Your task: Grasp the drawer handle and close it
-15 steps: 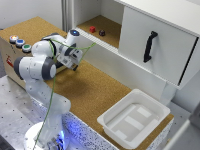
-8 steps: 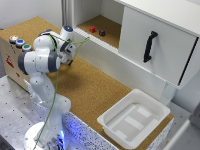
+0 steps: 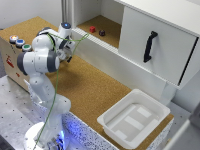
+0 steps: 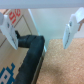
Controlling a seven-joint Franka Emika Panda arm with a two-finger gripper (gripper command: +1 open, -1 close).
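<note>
My gripper is at the exterior view's left, above the cork table top and close to a pale box with coloured buttons on top. In the wrist view the gripper is open and empty, its white fingers wide apart. Between them I see a pale printed box face and a black drawer handle. I can make out the drawer's dark handle in the wrist view; in the exterior view my arm covers the area in front of the box.
A large white cabinet door with a long black bar handle stands at the back right. An open compartment holds a red item and a dark one. A white plastic tub sits at the front right.
My hand has swung toward the exterior view's left, away from the cabinet and closer to the box with the buttons. The fingers have stayed open.
</note>
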